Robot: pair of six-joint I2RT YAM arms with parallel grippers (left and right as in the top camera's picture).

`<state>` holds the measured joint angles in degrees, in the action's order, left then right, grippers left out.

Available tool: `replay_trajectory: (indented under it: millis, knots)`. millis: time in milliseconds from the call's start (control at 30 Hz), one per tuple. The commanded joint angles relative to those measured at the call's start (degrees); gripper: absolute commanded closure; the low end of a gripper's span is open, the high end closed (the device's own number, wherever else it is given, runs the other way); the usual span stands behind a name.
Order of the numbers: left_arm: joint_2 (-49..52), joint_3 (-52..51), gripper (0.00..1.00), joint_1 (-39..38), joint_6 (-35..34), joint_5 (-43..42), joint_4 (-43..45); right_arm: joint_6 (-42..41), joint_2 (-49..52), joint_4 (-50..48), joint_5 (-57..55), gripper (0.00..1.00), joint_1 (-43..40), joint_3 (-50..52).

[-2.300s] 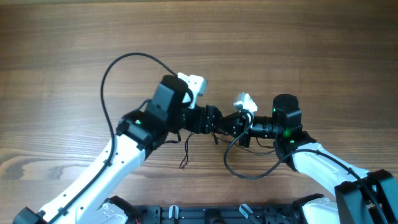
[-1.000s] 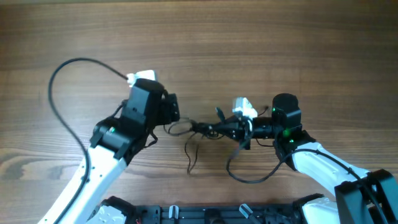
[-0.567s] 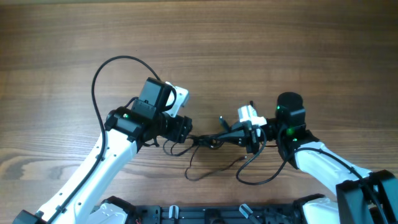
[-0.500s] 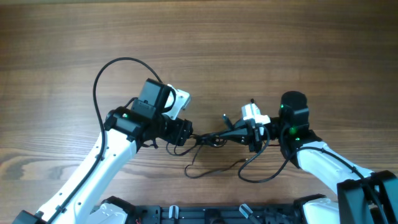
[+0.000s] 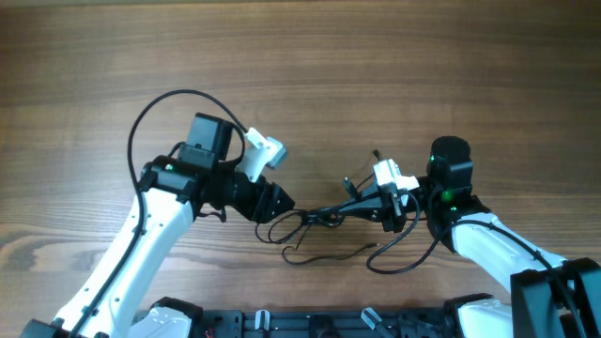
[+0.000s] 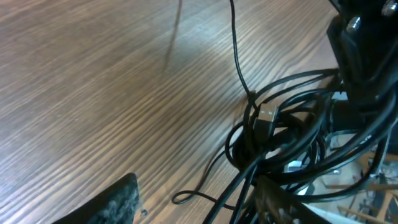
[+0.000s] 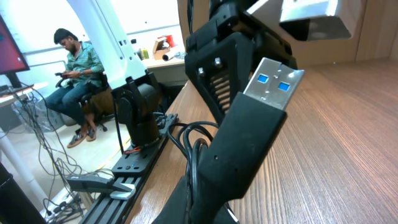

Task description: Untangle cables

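The cables [image 5: 315,218] are thin black wires bunched in a knot between my two arms, with a loose strand [image 5: 310,255] trailing toward the table's front. My left gripper [image 5: 280,202] sits at the knot's left end. In the left wrist view its jaws [image 6: 199,205] stand apart, with a small wire loop between them and the bundle [image 6: 280,134] lying against the right finger [image 6: 280,199]. My right gripper [image 5: 364,208] is shut on the cables at their right end. A black USB plug [image 7: 258,118] with a blue insert sticks up from its fingers.
A thick black arm cable [image 5: 150,113] arcs above the left arm, and another loops under the right wrist [image 5: 404,263]. A black rail [image 5: 310,324] runs along the table's front edge. The left arm [image 7: 230,50] looms close behind the plug in the right wrist view.
My left gripper has shifted a little left and toward the table's front, and its jaws have narrowed. The right gripper has shifted slightly right with the cables, drawing the bunch out.
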<state>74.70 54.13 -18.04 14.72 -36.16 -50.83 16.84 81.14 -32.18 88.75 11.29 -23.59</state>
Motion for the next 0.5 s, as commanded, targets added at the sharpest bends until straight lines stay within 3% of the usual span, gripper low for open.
replay_trajectory:
  millis: [0,100,233,333,433,467]
  knots:
    - [2.99,0.22,0.39,-0.50,1.60,-1.36,-0.28,1.11,0.02,0.09,2.80,0.96,-0.11,0.35]
    - [5.35,0.20,0.43,-0.92,3.87,-2.86,-1.40,1.11,0.02,0.07,2.58,0.95,-0.11,0.35]
    - [5.38,0.20,0.62,-2.80,6.10,-3.02,-2.03,1.09,0.02,0.07,2.58,0.96,-0.11,0.35]
    - [5.38,0.20,0.54,-4.26,6.08,-2.62,-2.25,1.11,0.02,0.07,2.51,0.96,-0.11,0.35]
    - [5.33,0.22,0.25,-2.03,-1.86,4.85,1.25,0.94,0.02,0.09,2.14,0.96,-0.11,0.35]
    - [5.20,0.22,0.25,-0.22,-4.02,3.93,2.67,0.94,0.02,0.09,2.12,0.96,-0.11,0.35]
